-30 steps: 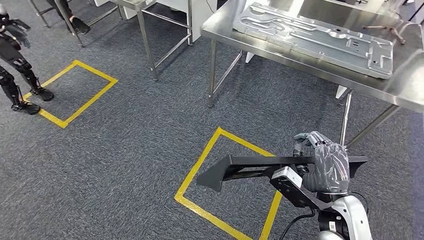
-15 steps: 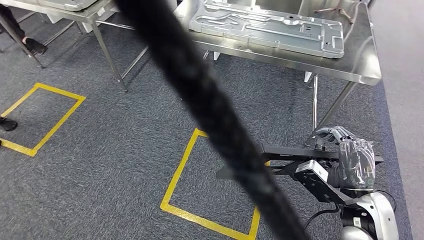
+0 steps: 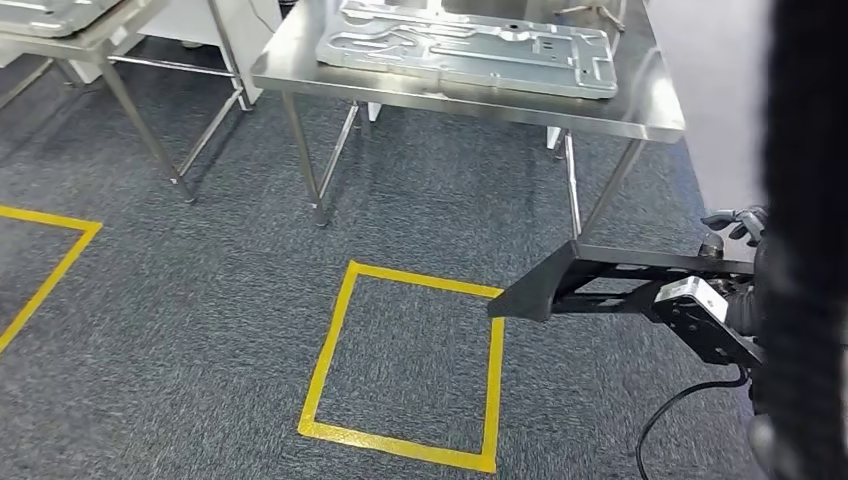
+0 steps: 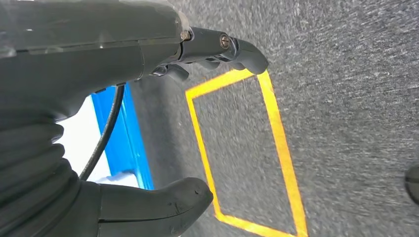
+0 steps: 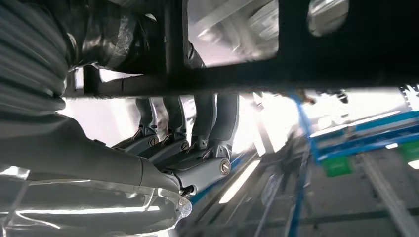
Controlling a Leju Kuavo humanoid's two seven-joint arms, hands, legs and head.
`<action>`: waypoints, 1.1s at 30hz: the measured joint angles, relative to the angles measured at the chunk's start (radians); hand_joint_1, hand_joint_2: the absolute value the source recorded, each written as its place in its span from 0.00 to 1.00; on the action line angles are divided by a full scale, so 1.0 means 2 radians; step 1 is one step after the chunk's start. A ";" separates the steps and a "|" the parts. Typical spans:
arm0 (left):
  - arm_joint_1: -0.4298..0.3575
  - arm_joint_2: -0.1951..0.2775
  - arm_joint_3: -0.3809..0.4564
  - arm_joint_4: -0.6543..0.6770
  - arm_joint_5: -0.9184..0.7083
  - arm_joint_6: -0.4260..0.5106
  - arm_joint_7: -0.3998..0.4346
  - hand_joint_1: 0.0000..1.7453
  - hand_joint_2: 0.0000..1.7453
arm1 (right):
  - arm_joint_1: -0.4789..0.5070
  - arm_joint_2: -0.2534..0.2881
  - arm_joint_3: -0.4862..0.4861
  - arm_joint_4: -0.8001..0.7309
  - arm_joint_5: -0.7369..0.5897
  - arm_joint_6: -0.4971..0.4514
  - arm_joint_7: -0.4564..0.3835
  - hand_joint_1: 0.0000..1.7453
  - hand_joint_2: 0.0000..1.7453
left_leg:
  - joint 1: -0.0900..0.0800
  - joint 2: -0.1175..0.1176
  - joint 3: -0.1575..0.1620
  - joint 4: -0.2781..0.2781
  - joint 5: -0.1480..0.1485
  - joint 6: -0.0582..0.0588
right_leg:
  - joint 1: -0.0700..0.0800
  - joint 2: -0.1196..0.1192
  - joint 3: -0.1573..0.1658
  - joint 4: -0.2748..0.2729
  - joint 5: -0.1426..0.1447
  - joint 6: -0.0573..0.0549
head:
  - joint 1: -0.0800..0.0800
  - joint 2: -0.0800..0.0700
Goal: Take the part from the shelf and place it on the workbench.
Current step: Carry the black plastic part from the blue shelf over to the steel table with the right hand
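Grey carpet floor (image 3: pixel 200 300) across most of the head view, marked with a yellow tape square (image 3: pixel 405 365) near the middle and a second yellow outline cut off at the left edge. Beyond it, a steel surface (image 3: pixel 640 115) on thin legs, carrying a large stamped metal panel (image 3: pixel 470 45) that lies flat along its near side and runs out of frame at the top. Part of a second steel table (image 3: pixel 60 25) at the upper left, mostly cropped. Down the right edge, a broad dark blurred band (image 3: pixel 810 250), too out of focus to identify, hiding much of the right arm. Held in the air above the floor, near the front right corner of the surface but well clear of it and lower: the part (image 3: pixel 600 285), a long black frame with a wedge-shaped end pointing left. Right robot hand (image 3: pixel 735 300) largely hidden behind the band, a few fingertips showing above the bar; in the right wrist view (image 5: pixel 188 143) curled up around the black bar of the part (image 5: pixel 276 74), gripping it, background blurred and overexposed. Left robot hand (image 4: pixel 148 123) seen from its wrist view over carpet and yellow tape, thumb and fingers spread apart, holding nothing; a blue strip (image 4: pixel 131 143) beside it hard to identify.
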 joint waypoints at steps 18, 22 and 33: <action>-0.006 -0.001 -0.007 0.005 0.000 0.006 0.011 0.00 1.00 | -0.070 -0.036 -0.007 0.030 0.050 0.022 0.030 1.00 1.00 | -0.002 0.014 0.011 -0.007 -0.004 0.005 | 0.005 -0.009 0.075 -0.139 0.058 -0.020 | 0.000 0.000; -0.006 -0.001 -0.007 0.005 0.000 0.006 0.011 0.00 1.00 | -0.072 -0.036 -0.004 0.033 0.050 0.022 0.030 1.00 1.00 | 0.000 0.014 0.012 -0.008 -0.003 -0.005 | 0.007 -0.009 0.075 -0.138 0.057 -0.022 | 0.000 0.000; -0.006 -0.001 -0.008 0.005 0.000 0.006 0.015 0.00 1.00 | -0.085 -0.037 0.005 0.041 0.057 0.022 0.035 1.00 1.00 | 0.001 0.014 0.012 -0.009 -0.005 -0.025 | 0.007 -0.010 0.075 -0.137 0.057 -0.023 | 0.000 0.000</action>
